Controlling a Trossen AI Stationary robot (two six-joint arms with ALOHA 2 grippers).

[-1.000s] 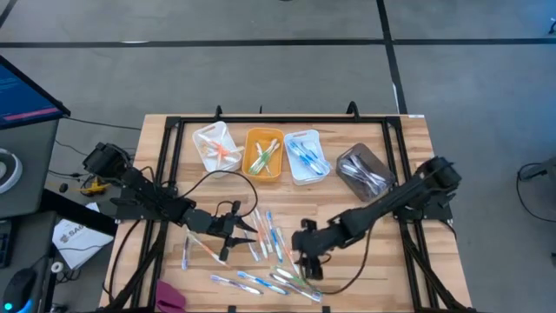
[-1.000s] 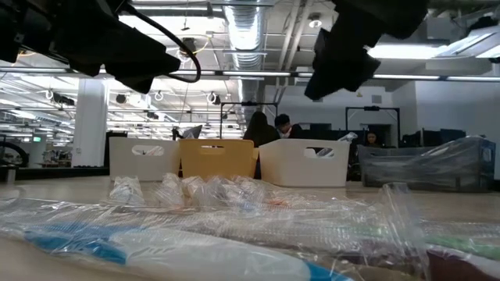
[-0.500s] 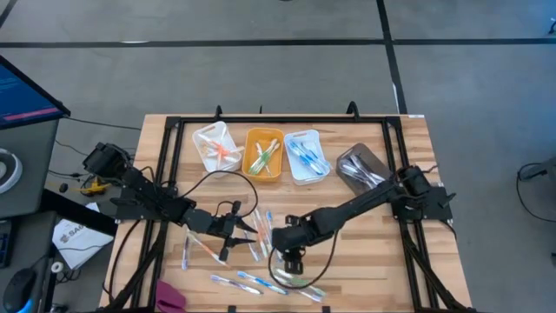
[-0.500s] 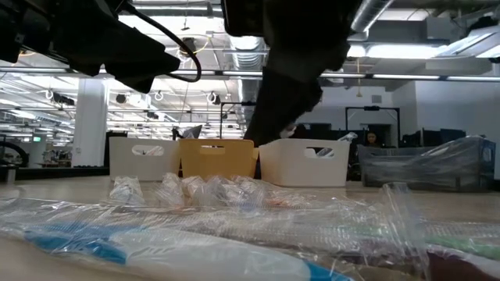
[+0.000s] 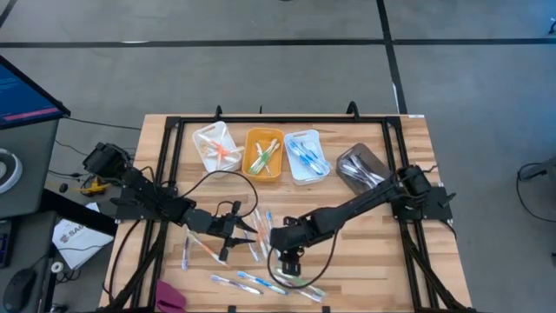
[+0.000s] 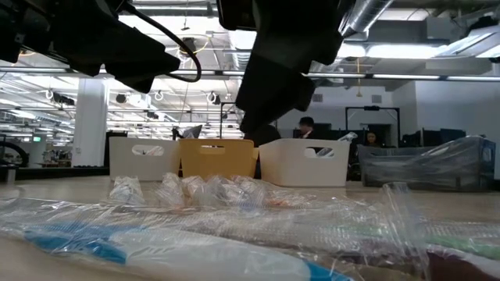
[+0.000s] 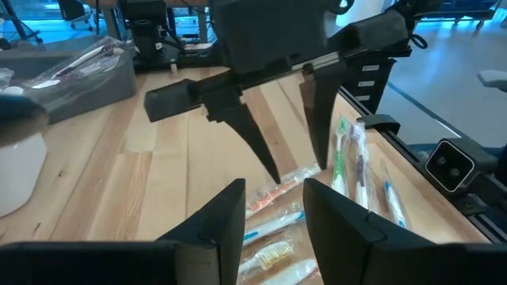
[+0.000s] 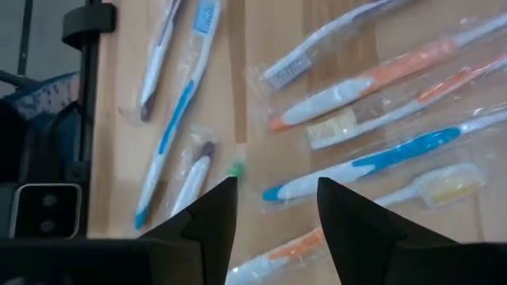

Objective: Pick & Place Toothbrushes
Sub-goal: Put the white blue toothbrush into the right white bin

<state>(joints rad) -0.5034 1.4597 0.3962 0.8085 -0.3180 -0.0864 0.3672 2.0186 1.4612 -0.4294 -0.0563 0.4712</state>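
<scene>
The right gripper (image 5: 292, 258), fingers parted and empty, hangs over the toothbrushes (image 8: 360, 162) scattered in wrappers on the desk (image 5: 365, 252), a blue one lying crosswise just beyond its fingertips, while the left gripper (image 5: 233, 231), also parted, waits beside them.

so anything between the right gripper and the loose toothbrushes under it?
Nothing visible. The right gripper hangs open over the wrapped toothbrushes on the table, with only bare wood and wrappers below. The left gripper sits off to the side.
</scene>
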